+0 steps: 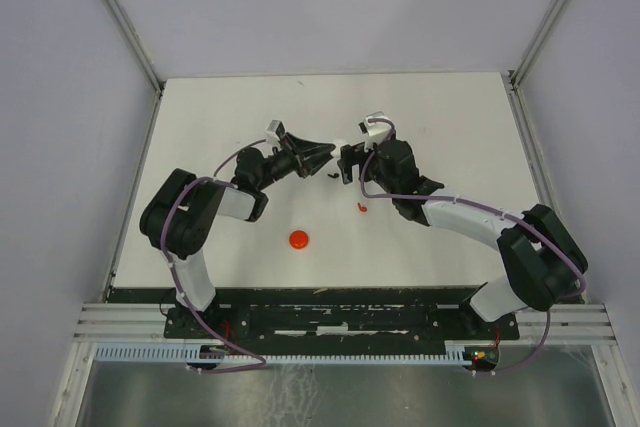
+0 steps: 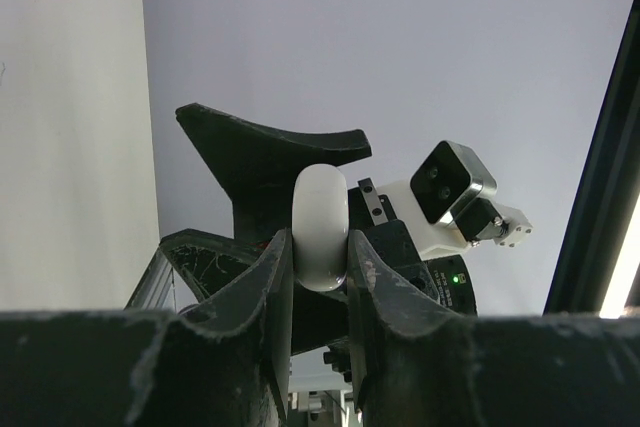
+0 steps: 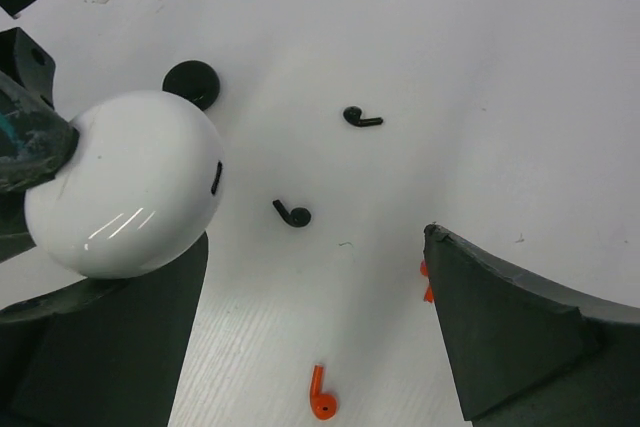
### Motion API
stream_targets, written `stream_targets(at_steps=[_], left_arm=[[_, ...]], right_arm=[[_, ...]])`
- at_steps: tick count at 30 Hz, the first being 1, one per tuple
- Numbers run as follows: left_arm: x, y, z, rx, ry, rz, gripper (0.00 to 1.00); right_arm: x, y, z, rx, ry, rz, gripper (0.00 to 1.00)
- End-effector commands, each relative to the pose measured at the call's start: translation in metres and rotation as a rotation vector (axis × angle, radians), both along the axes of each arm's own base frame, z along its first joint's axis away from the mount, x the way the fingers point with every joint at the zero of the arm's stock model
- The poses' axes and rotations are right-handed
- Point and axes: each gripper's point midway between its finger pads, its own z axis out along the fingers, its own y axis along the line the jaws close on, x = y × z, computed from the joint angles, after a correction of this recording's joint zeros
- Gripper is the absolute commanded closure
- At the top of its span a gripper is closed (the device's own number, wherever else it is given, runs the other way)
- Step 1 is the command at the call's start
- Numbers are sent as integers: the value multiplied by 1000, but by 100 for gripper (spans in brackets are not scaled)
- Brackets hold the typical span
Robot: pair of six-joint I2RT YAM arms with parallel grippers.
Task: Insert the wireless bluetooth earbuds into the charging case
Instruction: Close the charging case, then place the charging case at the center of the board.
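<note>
My left gripper [image 2: 320, 252] [image 1: 322, 156] is shut on a round white case [image 2: 320, 222], held off the table. In the right wrist view the white case [image 3: 125, 182] sits just by the left finger of my right gripper [image 3: 315, 237] [image 1: 345, 163], which is open and empty. On the table below lie two black earbuds [image 3: 362, 119] [image 3: 293, 214] and a red earbud [image 3: 321, 399]. A second red earbud [image 3: 425, 282] peeks from behind the right finger. One red earbud [image 1: 363, 208] shows in the top view. No white earbuds show.
A round black case [image 3: 190, 84] lies on the table beyond the white one. A round red case [image 1: 298, 239] lies nearer the front, left of centre. Pale walls enclose the white table [image 1: 450, 127] on three sides.
</note>
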Motion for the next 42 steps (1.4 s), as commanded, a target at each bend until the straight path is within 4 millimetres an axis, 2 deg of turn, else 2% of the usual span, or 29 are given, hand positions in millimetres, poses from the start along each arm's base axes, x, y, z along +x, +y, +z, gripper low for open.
stream_targets(at_steps=[1, 8, 11, 14, 15, 21, 22, 24, 25, 29, 35, 37, 39, 42], left_arm=[[-8, 2, 12, -40, -25, -16, 97], [-4, 2, 7, -35, -15, -9, 97], [8, -1, 3, -11, -18, 2, 97], [29, -11, -9, 60, -27, 15, 97], [38, -14, -14, 94, -36, 23, 97], [93, -34, -38, 263, -95, 48, 97], [103, -38, -37, 277, -110, 49, 97], [115, -45, -52, 318, -104, 46, 97], [123, -49, -52, 335, -115, 48, 97], [137, -59, -71, 412, -107, 43, 97], [153, -77, -85, 493, -112, 29, 97], [158, -84, -80, 502, -130, 25, 97], [164, -90, -99, 533, -113, 14, 97], [166, -97, -110, 551, -103, 5, 97]], right_arm=[[17, -8, 39, 32, -125, -79, 3], [13, -21, 38, 2, -118, -117, 3], [9, -42, 33, -17, -71, -212, 2], [1, -74, 21, -73, 36, -333, 2], [-3, -79, 18, -89, 61, -340, 2], [-22, -94, 5, -171, 139, -321, 2], [-24, -96, 6, -173, 137, -322, 2], [-27, -99, 5, -179, 139, -318, 2], [-29, -99, 4, -182, 143, -316, 2], [-32, -99, 3, -201, 160, -297, 2], [-46, -78, -5, -220, 251, -144, 5], [-50, -77, -7, -221, 267, -126, 5], [-54, -76, -9, -218, 276, -113, 5], [-64, -66, -11, -205, 315, -40, 7]])
